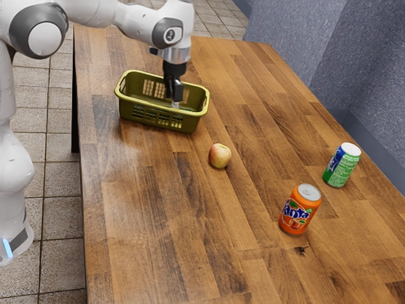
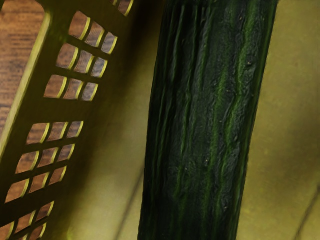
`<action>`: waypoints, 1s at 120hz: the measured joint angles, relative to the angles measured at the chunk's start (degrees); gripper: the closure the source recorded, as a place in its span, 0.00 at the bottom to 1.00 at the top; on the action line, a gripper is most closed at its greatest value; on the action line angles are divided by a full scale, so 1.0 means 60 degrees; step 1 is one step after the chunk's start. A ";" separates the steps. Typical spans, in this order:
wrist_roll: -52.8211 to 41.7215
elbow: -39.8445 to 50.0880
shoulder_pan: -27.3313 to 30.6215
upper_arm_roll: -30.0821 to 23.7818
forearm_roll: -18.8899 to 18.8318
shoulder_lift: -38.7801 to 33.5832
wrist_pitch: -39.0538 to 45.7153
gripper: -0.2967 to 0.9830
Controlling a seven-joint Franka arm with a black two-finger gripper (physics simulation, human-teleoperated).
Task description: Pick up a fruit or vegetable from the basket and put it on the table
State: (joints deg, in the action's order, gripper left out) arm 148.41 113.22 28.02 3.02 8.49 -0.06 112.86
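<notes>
Black of gripper (image 1: 176,103), reaches down into the olive basket (image 1: 192,121), over 1 cucumber (image 2: 205,120); cannot tell whether open or closed.

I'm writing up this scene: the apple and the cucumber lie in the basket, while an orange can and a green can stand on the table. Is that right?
Not quite: the apple lies outside the basket, on the table, as the exterior view shows. The rest holds: the cucumber is in the basket, and the orange can and green can stand on the table.
</notes>
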 joint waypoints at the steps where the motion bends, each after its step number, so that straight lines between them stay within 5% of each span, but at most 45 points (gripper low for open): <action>1: -0.0010 0.0000 0.0016 0.0001 0.0010 0.0017 0.0010 0.28; 120: -0.0530 -0.0047 0.0204 -0.0020 0.0130 0.0767 0.1006 0.27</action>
State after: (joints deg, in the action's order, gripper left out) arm 145.23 112.94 29.24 2.91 9.26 4.54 118.90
